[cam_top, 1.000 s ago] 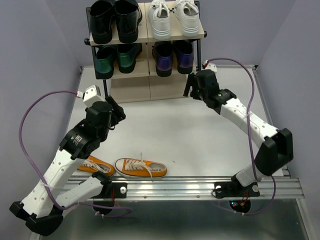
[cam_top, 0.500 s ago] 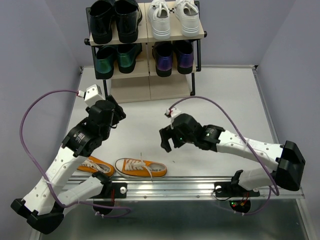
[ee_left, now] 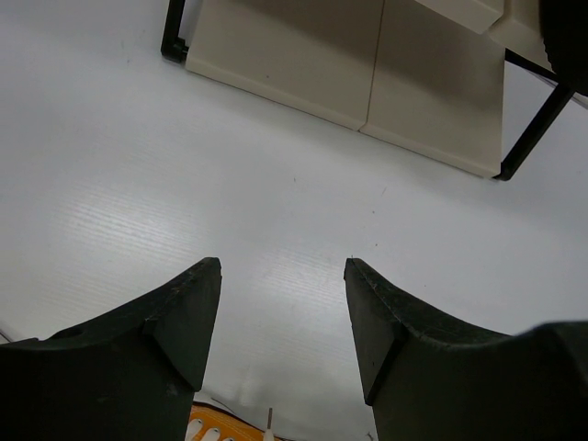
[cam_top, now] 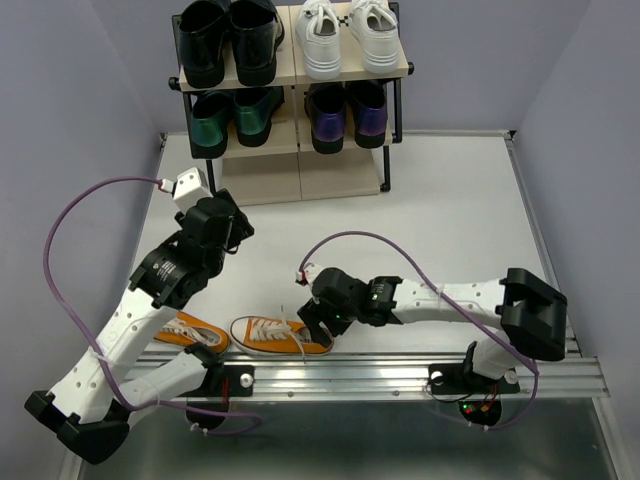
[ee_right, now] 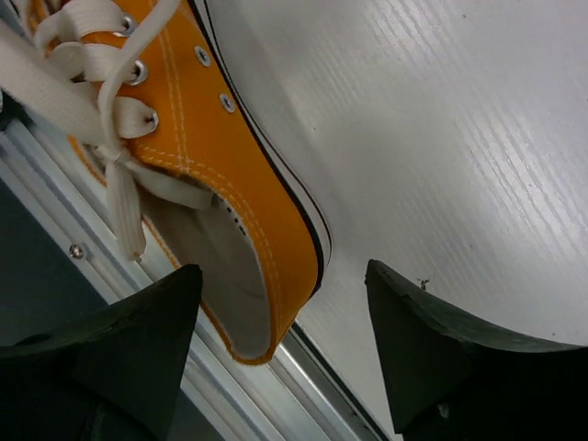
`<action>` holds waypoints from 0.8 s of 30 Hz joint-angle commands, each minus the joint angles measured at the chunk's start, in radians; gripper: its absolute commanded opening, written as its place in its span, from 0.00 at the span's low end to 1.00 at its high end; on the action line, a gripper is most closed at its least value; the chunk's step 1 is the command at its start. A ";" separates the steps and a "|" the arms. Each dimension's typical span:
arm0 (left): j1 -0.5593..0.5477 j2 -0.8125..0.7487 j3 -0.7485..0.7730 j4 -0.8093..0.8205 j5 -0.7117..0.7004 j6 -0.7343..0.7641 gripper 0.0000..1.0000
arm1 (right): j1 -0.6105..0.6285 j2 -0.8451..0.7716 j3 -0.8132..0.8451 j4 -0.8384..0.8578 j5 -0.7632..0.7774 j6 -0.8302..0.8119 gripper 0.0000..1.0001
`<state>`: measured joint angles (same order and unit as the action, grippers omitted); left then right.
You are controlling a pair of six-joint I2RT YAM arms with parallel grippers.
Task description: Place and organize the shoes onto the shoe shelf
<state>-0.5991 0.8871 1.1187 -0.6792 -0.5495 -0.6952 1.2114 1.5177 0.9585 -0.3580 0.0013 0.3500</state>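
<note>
The shoe shelf (cam_top: 292, 75) stands at the back. White sneakers (cam_top: 347, 38) sit on its top right, purple loafers (cam_top: 347, 115) on the middle right. Two orange sneakers lie at the near edge: one (cam_top: 270, 335) in the middle, the other (cam_top: 190, 331) left, partly under the left arm. My right gripper (cam_top: 318, 328) is open, its jaws straddling the heel of the middle orange sneaker (ee_right: 230, 211) without touching it. My left gripper (cam_top: 236, 230) is open and empty above the bare table, left of centre; an orange sneaker tip (ee_left: 213, 429) shows at the bottom of its view.
A shiny black pair (cam_top: 228, 42) fills the shelf's top left, a metallic green pair (cam_top: 235, 115) the middle left. The bottom board (ee_left: 367, 78) is bare. A metal rail (cam_top: 400, 375) runs along the near table edge, right beside the orange sneakers.
My right arm has swung from the shelf's right post across the table down to the heel of the middle orange sneaker. My left arm has barely moved.
</note>
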 commanded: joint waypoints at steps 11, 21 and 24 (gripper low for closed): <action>0.005 -0.034 0.012 0.023 -0.010 0.003 0.67 | 0.005 0.119 0.022 0.157 0.094 0.109 0.01; 0.005 -0.036 0.006 0.030 -0.004 0.006 0.67 | -0.045 -0.004 -0.018 0.120 0.420 0.296 0.01; 0.005 -0.037 0.006 0.029 -0.001 0.006 0.67 | -0.096 -0.051 -0.036 0.102 0.474 0.374 0.01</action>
<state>-0.5991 0.8661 1.1187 -0.6777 -0.5423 -0.6952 1.1709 1.5650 0.9222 -0.3111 0.3130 0.5869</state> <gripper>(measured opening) 0.669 0.044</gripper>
